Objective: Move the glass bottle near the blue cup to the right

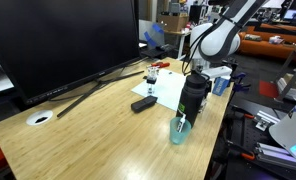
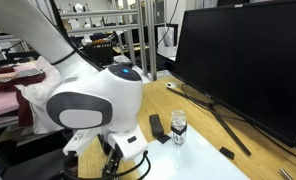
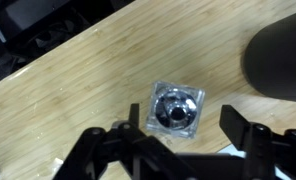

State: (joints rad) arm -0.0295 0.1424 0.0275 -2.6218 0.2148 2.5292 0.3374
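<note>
In the wrist view the glass bottle [image 3: 175, 110] stands upright on the wooden table, seen from above: a small square clear body with a silvery top. My gripper [image 3: 188, 125] is open and hovers above it, with one finger on each side and neither touching it. The blue cup [image 1: 180, 130] stands near the table's front edge in an exterior view, out of the wrist view. The glass bottle is too small to make out beside the cup there.
The tall black flask [image 1: 195, 95] stands close behind the cup, showing as a dark blur [image 3: 283, 50] in the wrist view. Another small glass bottle [image 2: 178, 128] sits on white paper, and a black remote [image 2: 156, 127] lies on the wood beside the paper. A large monitor [image 1: 58, 40] fills the back.
</note>
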